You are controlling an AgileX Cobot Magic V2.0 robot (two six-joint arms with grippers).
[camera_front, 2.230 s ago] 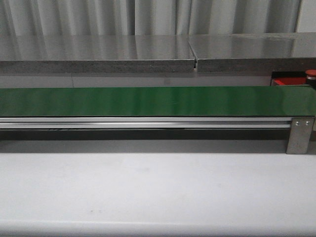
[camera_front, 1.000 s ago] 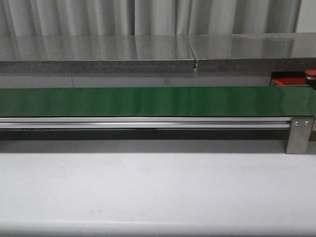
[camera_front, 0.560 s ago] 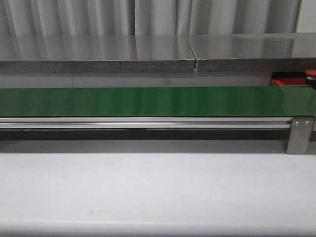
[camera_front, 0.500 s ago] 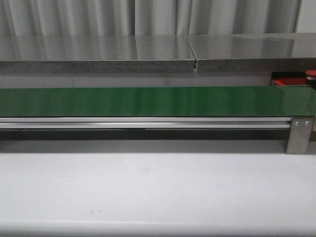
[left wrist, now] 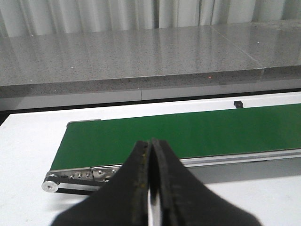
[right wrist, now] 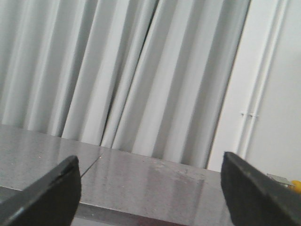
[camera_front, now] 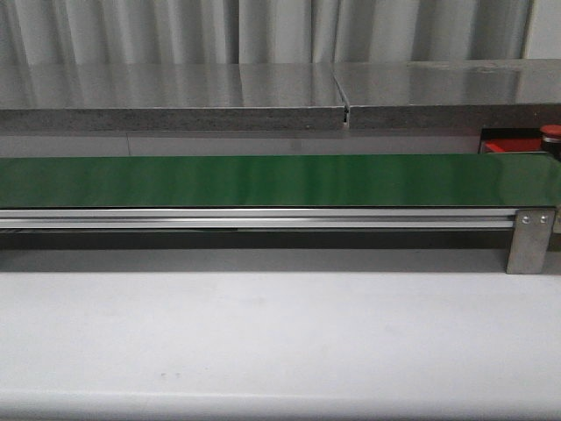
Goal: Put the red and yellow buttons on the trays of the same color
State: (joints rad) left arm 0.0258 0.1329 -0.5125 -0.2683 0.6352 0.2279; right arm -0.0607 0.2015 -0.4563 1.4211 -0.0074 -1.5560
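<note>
The long green belt [camera_front: 263, 180] runs across the front view from the left edge to the right edge, on a silver rail [camera_front: 254, 217] with a metal bracket [camera_front: 530, 241] at its right end; nothing lies on the belt surface. Behind the belt's right end a piece of the red tray [camera_front: 507, 145] shows under the grey stone counter [camera_front: 175, 92], and a dark-red button [camera_front: 552, 132] sits at the far right edge, just above the tray — only part of it is in view, so I cannot tell if it touches the tray. The white table [camera_front: 263, 333] fills the foreground; no arm appears in this view.

In the left wrist view the left gripper [left wrist: 150, 146] has its two black fingers pressed together, with nothing between them; it hangs over the white table, near the left end of the belt. In the right wrist view the right gripper [right wrist: 150, 176] is spread wide and holds nothing — one finger at each side of the picture; it faces the grey curtain [right wrist: 117, 70] and the counter top.
</note>
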